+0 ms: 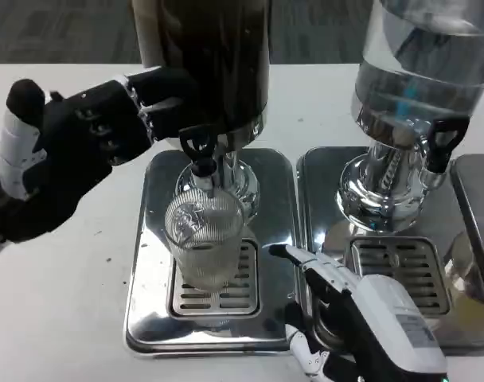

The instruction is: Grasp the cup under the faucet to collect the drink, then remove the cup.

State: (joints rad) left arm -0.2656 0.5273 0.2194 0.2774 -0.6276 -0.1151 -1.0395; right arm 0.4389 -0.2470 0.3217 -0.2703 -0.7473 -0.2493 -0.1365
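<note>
Cup, clear and ribbed, stands under faucet; both hands' fingers spread, empty.

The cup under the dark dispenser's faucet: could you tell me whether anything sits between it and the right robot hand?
Nothing visible does. Only bare drip tray lies between the cup and the right robot hand.
</note>
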